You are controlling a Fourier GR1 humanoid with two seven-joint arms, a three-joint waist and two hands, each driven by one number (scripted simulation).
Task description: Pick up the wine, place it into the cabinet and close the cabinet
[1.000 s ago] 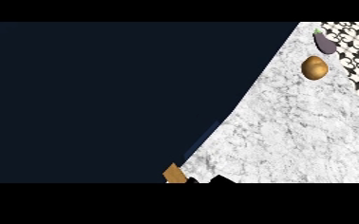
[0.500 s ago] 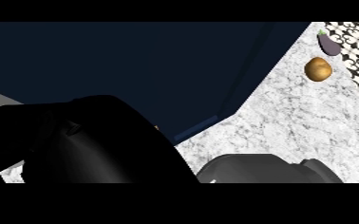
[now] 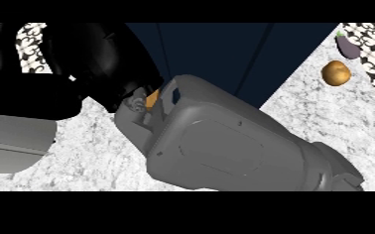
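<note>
Right forearm [image 3: 227, 148] fills most of the view, grey casing running from lower right up toward centre; its grey hand sits left of centre, but can't tell whether the fingers are clamped on anything; left hand is the bulky, dark mass at upper left. Dark navy cabinet [image 3: 234, 54] spans the top centre, panel seams running down it; can't tell if a door is open. Marble counter [image 3: 300, 119] shows lower left and right. Wine bottle isn't identifiable; the small orange-brown patch [image 3: 152, 99] at the right hand's fingers is the cabinet door's handle; long axis unreadable. Potato [image 3: 336, 73] and eggplant [image 3: 348, 46] lie close together at far right. No labels or writing readable anywhere.
</note>
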